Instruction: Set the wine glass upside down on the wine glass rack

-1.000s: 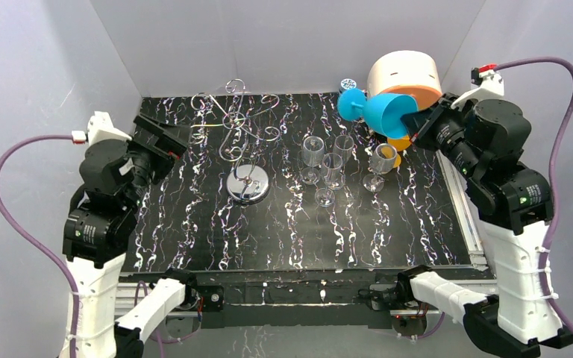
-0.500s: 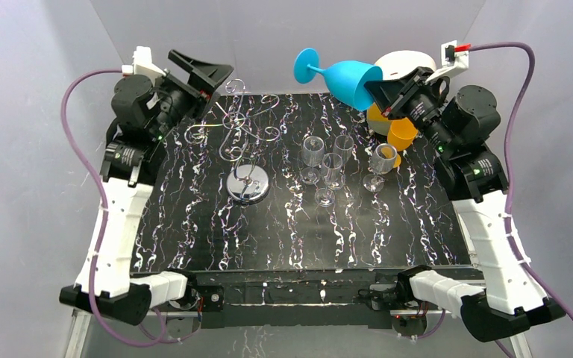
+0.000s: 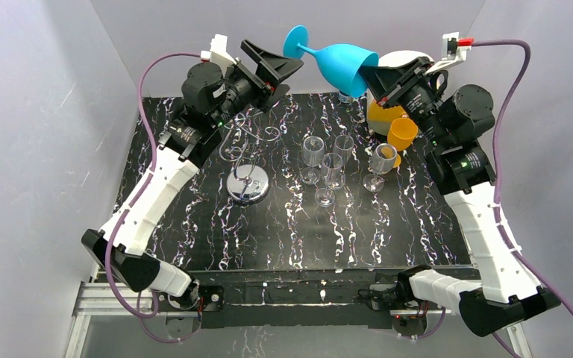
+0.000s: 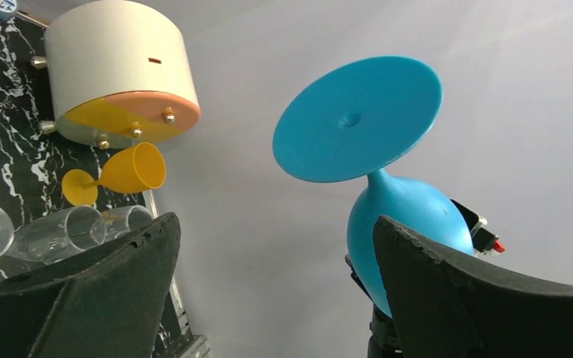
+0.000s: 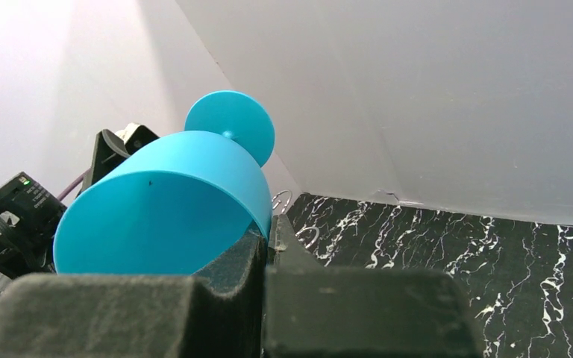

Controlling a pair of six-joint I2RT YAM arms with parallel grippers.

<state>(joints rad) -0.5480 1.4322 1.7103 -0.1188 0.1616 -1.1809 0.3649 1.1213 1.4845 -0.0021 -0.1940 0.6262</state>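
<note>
Desk [image 3: 194, 224] of black marble pattern carried everything. A white drum with an orange underside [image 4: 119, 52] sat at its far right corner. The wine glass rack [image 3: 248, 183] stood on the desk's left half on its round chrome base, its scroll arms rising beneath the left arm. The blue wine glass [image 3: 339, 63] hung in the air above the far edge, well apart from the rack, tilted with its foot pointing left. The right hand [image 3: 373, 74] was clamped on the rim of its bowl. The left hand [image 3: 272, 60] was spread wide just beside the foot, gripping nothing. Four clear stemmed glasses [image 3: 332, 168] stood upright mid-desk. A small orange goblet [image 3: 401, 133] sat beside the drum.
</note>
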